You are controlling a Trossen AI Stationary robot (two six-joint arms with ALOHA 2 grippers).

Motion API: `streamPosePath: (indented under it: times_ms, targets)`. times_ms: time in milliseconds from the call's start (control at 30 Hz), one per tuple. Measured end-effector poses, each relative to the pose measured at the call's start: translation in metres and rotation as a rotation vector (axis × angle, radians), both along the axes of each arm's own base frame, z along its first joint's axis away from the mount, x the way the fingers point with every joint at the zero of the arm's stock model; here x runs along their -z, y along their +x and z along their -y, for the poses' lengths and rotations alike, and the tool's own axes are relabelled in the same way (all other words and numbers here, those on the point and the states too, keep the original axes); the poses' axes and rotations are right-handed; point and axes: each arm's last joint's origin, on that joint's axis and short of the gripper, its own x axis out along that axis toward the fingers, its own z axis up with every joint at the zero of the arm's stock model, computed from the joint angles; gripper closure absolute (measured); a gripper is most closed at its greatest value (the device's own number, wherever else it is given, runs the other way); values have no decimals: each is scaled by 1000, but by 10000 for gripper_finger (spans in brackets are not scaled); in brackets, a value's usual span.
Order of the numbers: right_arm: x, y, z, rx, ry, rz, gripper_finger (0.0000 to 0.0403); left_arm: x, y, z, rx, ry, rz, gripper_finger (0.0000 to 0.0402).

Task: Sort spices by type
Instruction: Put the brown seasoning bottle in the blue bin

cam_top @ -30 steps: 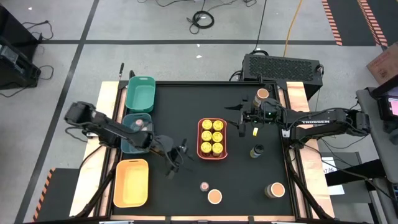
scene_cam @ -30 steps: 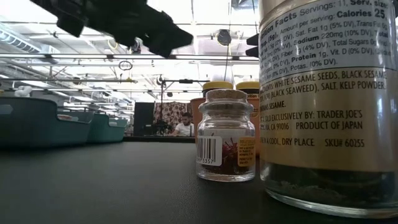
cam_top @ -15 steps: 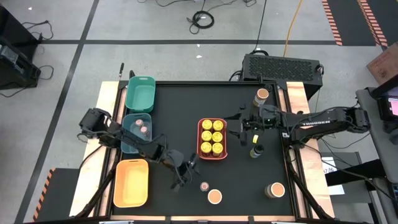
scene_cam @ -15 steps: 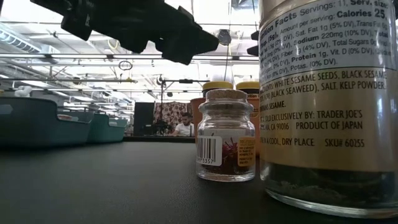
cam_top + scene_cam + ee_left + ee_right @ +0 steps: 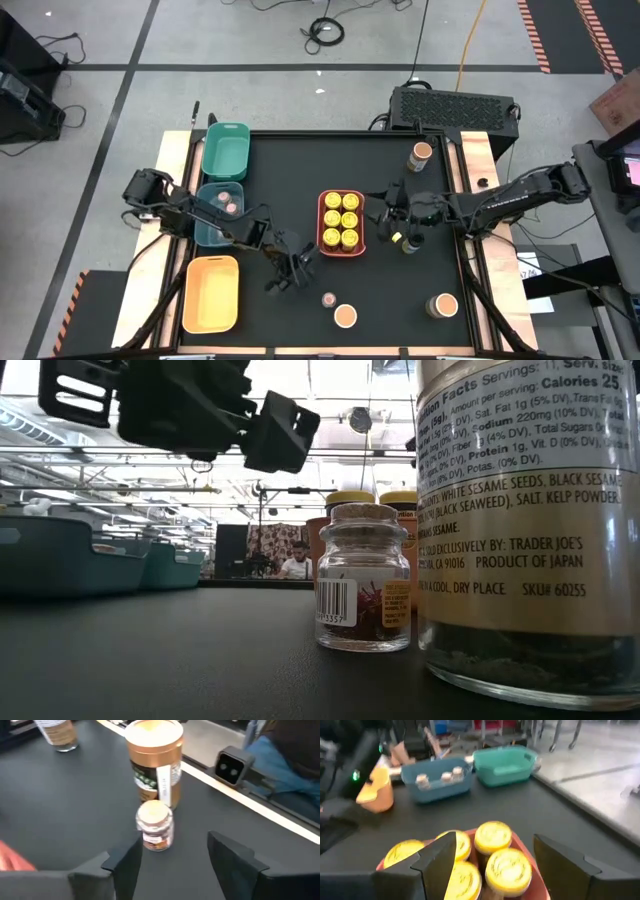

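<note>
Left gripper: low on the table at 7 o'clock from the coral tray; fingers apart, nothing between them, small jar just ahead.
Right gripper: at 3 o'clock of the coral tray, beside a dark-lidded jar; fingers apart and empty.
Yellow-lid jars: six, in the coral tray.
Small jars: three in the blue tray; one on the table, near edge.
Tan-lid jars: one beside that small jar, one at 5 o'clock, one at 1 o'clock.
Big jar label: "WHITE SESAME SEEDS, BLACK SESAME", "TRADER JOE'S", "PRODUCT OF JAPAN", "SKU# 60255".
Small jar, low view: barcode label.
</note>
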Motion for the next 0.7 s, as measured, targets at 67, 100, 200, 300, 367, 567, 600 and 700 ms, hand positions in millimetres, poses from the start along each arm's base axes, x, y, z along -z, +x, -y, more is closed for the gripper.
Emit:
streamPosePath:
  times_ms: [67,100,200,300,367,567,600,700]
  targets:
    - [-4,1,0,0,-27,35,145,0,0,0,5,-12,-9,161]
    - [-6,2,0,-4,-45,48,145,0,0,0,4,-12,-9,152]
    - [-12,3,0,-17,-92,94,145,-2,2,0,-51,24,8,120]
    - [-12,3,0,-25,-110,91,145,-10,8,3,-150,80,76,94]
    - [-11,3,-1,-43,-109,74,145,-15,10,6,-178,95,103,83]
    - [-11,3,-3,-131,-94,80,145,-24,16,18,-205,42,87,79]
    - [-12,3,-3,-132,-99,82,145,-22,15,20,-207,51,76,79]
    - [-14,3,-3,-131,-101,98,145,-20,16,21,-212,57,78,79]
